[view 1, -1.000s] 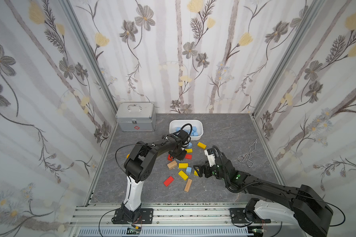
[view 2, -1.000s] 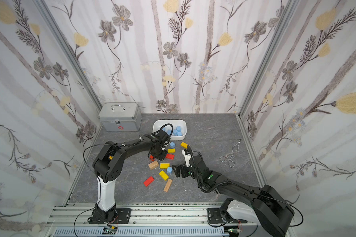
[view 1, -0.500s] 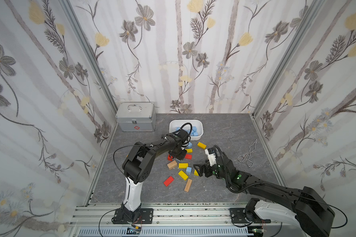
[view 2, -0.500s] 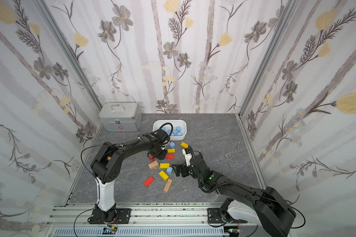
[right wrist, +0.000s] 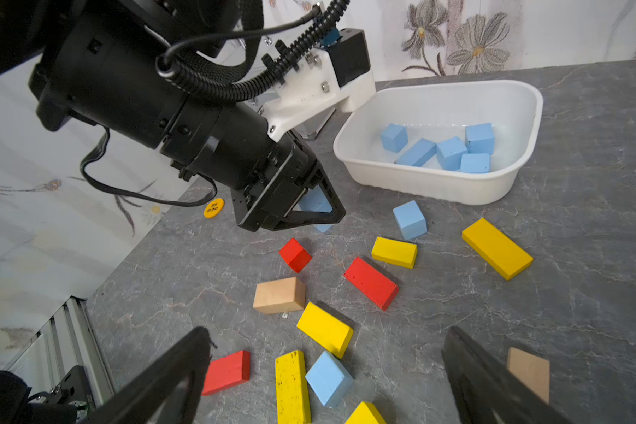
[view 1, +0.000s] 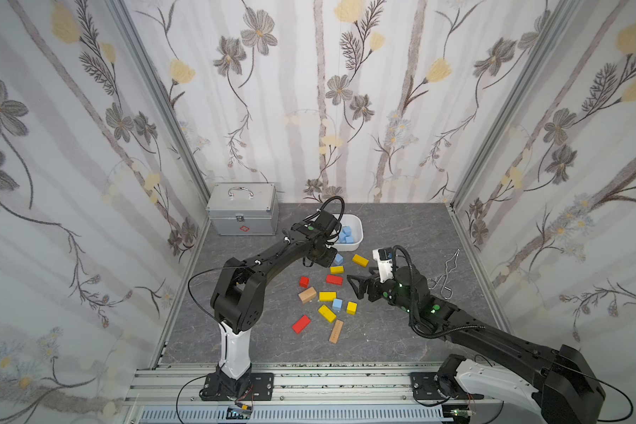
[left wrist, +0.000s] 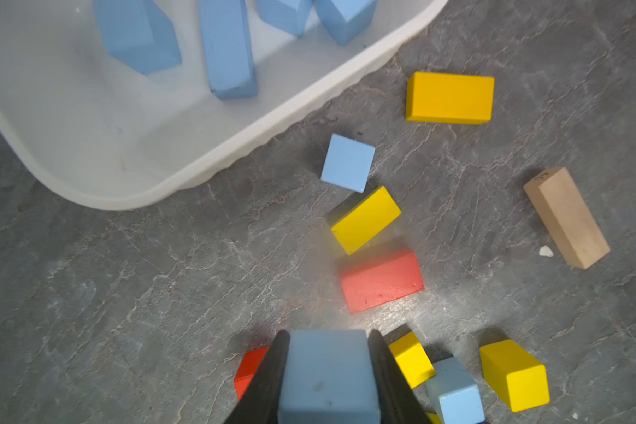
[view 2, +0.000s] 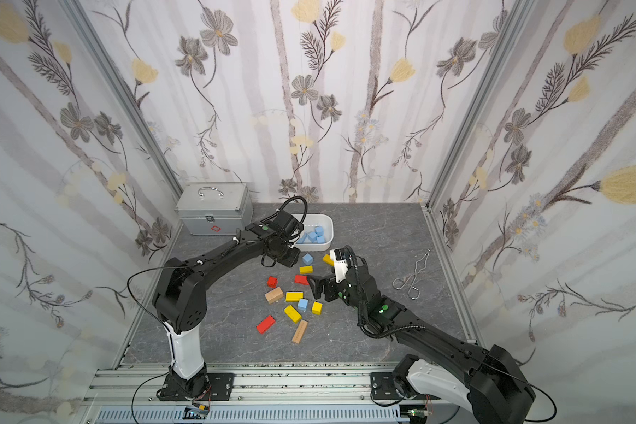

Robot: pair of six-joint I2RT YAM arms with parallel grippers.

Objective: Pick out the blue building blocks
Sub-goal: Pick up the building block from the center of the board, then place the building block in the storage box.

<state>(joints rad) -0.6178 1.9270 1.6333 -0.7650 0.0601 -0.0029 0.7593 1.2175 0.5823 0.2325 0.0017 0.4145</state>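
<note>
Left gripper: the left gripper [left wrist: 329, 336] is closed narrow on 1 held longer blue block [left wrist: 327, 374], with a black finger flat against each of 2 opposite faces. It hangs low just on the near side of the white tray [right wrist: 437, 191], outside the rim.
Held block look: matte light-blue paint, crisp edges, a few tiny dark specks on the face that shows. I cannot tell whether it clears the table [right wrist: 584, 293].
In the tray: 5 blue blocks in the tray [right wrist: 450, 152] show in the right wrist view, 4 cubes and 1 longer blue bar [right wrist: 415, 152]. They lie bunched toward the tray's right half, all the same pale flat blue.
Loose by the tray: 1 loose blue cube [view 1: 338, 259] sits flat on the table just near the tray wall and just right of the left gripper, touching neither.
Loose in the scatter: a second loose blue cube [view 1: 337, 303] lies nearer, turned corner-on among the yellow blocks [right wrist: 496, 247].
Right gripper: the right gripper [view 1: 357, 287] is spread wide and empty, low at the right edge of the scatter, close to the second loose blue cube but apart from it.
Other blocks: red blocks [right wrist: 371, 282] and tan blocks [right wrist: 279, 295] lie mixed in.
Surroundings: metal case [view 1: 243, 214] far left, tongs [view 1: 447, 273] right.
</note>
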